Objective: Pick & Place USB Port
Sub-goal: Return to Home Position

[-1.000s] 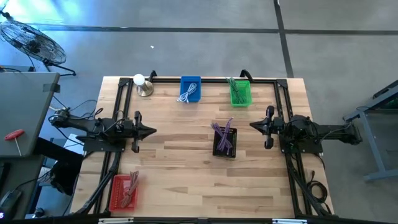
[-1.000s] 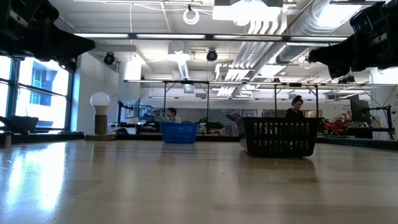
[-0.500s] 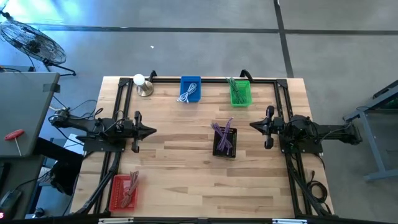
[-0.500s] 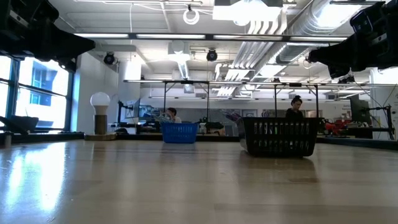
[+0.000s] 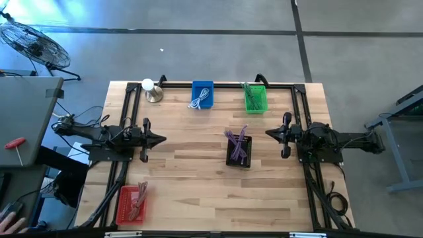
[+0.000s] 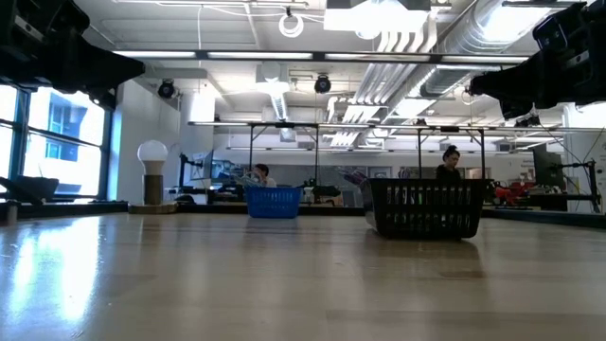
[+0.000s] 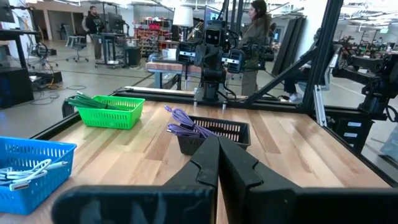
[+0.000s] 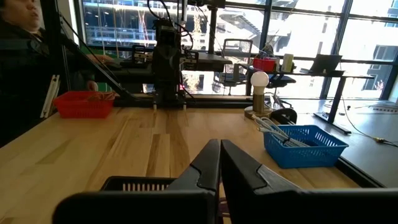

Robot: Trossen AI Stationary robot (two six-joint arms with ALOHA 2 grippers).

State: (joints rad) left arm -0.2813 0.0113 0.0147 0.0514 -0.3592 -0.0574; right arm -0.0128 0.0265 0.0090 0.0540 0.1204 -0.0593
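Near left corner of the wooden bench (image 5: 198,185): red plastic mesh bin (image 5: 121,215) with pink cable (image 5: 137,198); we don't get it in the low view. Mid-bench: left claw (image 5: 160,139) and right claw (image 5: 269,133) face each other from the sides, both pinched tight, empty per wrist views. Black mesh bin (image 5: 230,160) holding purple cable (image 5: 236,142) sits between, nearer right. Far edge: blue mesh bin (image 5: 202,84) with white cable (image 5: 198,101), green mesh bin (image 5: 256,107) nearby.

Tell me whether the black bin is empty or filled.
Not empty: purple cables lie inside the black bin, ends poking over its rim.
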